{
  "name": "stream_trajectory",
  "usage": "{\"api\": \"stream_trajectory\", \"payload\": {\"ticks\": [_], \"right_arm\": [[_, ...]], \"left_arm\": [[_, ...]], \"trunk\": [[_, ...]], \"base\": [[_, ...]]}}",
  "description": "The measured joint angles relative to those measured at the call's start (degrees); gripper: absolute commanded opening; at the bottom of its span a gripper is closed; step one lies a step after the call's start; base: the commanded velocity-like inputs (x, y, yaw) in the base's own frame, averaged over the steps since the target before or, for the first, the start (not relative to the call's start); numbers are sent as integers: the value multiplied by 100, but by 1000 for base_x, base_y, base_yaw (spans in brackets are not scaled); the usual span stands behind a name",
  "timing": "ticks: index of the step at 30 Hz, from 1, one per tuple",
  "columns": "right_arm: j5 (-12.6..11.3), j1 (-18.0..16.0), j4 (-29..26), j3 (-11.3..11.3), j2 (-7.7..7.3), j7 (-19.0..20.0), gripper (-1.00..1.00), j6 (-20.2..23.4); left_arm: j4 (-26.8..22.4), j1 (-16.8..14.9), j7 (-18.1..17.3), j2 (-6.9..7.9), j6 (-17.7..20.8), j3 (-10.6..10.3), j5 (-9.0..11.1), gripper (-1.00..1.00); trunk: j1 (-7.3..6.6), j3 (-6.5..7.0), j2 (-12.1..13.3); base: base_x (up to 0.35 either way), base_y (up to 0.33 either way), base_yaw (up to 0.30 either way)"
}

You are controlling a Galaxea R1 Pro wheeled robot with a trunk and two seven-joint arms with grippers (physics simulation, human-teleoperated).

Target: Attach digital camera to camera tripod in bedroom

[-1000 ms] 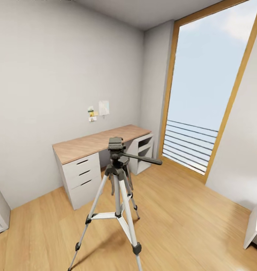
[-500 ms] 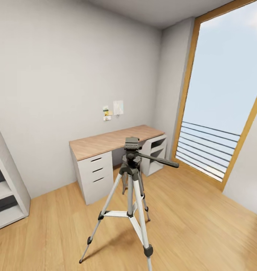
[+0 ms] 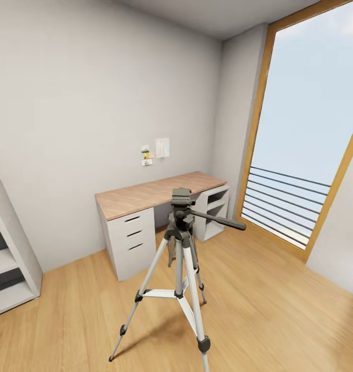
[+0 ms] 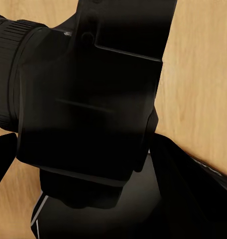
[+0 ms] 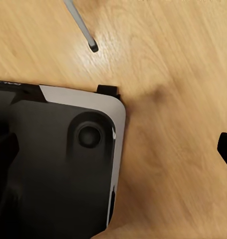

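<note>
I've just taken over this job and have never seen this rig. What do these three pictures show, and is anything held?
The machine is a wheeled robot with two arms, each ending in a two-fingered gripper.

The big picture comes from the camera on its head. It looks into the bedroom, where the camera tripod stands on the wood floor. Behind it are a desk, with nothing visible on top, and a tall window.

The other two pictures come from cameras near each gripper, looking along its fingers.

- Left wrist view: the left gripper appears to hold the digital camera, very close to the lens.
- Right wrist view: the right gripper is open and holds nothing. Below it are floor, what seems to be part of the robot's own body, and probably a tripod foot.
</note>
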Motion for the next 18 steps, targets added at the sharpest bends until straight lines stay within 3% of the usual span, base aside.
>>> {"api": "stream_trajectory", "payload": {"ticks": [18], "right_arm": [[-17,0,0,15,49,1,100,9]], "left_arm": [[0,0,0,-4,0,-1,0,-100]], "trunk": [[0,-89,0]], "base": [[0,0,0]]}}
